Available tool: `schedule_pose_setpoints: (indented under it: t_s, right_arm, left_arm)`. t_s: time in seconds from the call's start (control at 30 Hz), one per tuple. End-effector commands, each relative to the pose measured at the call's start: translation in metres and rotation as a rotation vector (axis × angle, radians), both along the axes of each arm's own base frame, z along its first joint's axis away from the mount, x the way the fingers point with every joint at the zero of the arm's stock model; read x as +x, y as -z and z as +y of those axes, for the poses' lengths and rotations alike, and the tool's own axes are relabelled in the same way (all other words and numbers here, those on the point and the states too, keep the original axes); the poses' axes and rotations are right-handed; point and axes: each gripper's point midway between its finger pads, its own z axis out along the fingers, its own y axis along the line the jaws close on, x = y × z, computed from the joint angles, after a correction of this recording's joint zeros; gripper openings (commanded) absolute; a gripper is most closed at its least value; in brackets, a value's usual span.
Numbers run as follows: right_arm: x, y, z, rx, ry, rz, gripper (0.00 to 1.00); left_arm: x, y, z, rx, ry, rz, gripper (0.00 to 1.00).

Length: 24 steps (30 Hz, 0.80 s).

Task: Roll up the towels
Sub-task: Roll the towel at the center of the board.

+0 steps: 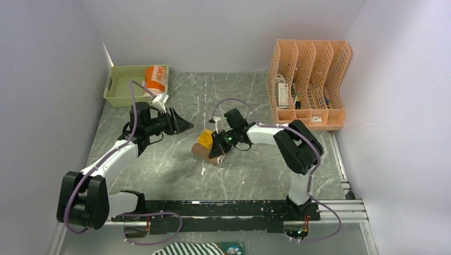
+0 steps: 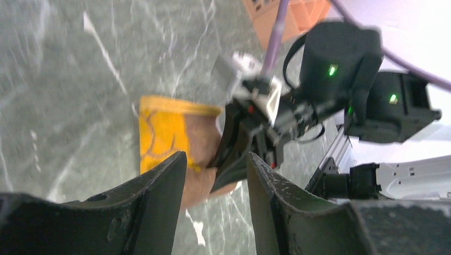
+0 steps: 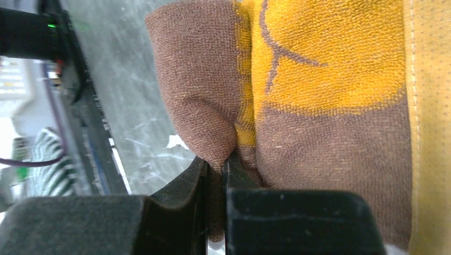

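My right gripper (image 3: 215,166) is clamped on a brown fold of the yellow towel (image 1: 204,139), which lies bunched at mid-table. My left gripper (image 1: 183,125) hangs near its left with the jaws partly apart and empty. The orange towel (image 1: 155,78) sits in the green basket (image 1: 119,90) at the far left.

I count two small cloth towels: one rolled orange towel with white lettering (image 1: 155,78) and one yellow-and-brown terry towel (image 1: 204,140). Around them I see one pale green slotted plastic basket (image 1: 119,100), one peach plastic file rack (image 1: 308,114), and one black-and-white striped cloth (image 1: 189,248).
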Motion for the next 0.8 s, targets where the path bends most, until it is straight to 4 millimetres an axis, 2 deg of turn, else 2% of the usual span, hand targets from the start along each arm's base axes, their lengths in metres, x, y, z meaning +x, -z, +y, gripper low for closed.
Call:
schedule_pose_setpoints:
  t_s: [0.0,0.07,0.1,0.13,0.3,0.4,0.6,0.67,0.77]
  right_arm:
    - [-0.046,0.028,-0.013,-0.031,-0.019,0.353,0.0]
    - [-0.048,0.029,-0.013,-0.017,-0.02,0.397,0.0]
    - [-0.041,0.025,-0.009,-0.003,-0.016,0.383,0.0]
    - [-0.042,0.032,-0.009,-0.017,-0.014,0.403,0.0]
    - [-0.043,0.041,-0.013,-0.041,-0.005,0.426,0.0]
    - [-0.041,0.043,-0.017,-0.045,0.014,0.429,0.0]
    - [-0.027,0.044,-0.023,-0.033,0.08,0.444,0.0]
    - [-0.032,0.048,-0.03,-0.042,0.096,0.466,0.0]
    - [-0.031,0.045,-0.031,-0.005,0.102,0.497,0.0]
  left_arm:
    - [-0.024,0.044,-0.001,-0.033,0.014,0.146,0.57]
    - [-0.027,0.05,-0.004,-0.066,0.021,0.154,0.56]
    - [-0.029,0.054,-0.004,-0.075,0.023,0.164,0.56]
    - [-0.03,0.058,-0.005,-0.078,0.026,0.173,0.56]
    - [-0.027,0.067,-0.008,-0.075,0.049,0.185,0.55]
    - [-0.03,0.061,-0.014,-0.11,0.087,0.175,0.54]
    - [-0.049,0.048,-0.027,-0.156,0.179,0.171,0.51]
    - [-0.054,0.04,-0.029,-0.152,0.178,0.161,0.51]
    - [-0.062,0.033,-0.033,-0.139,0.175,0.151,0.55]
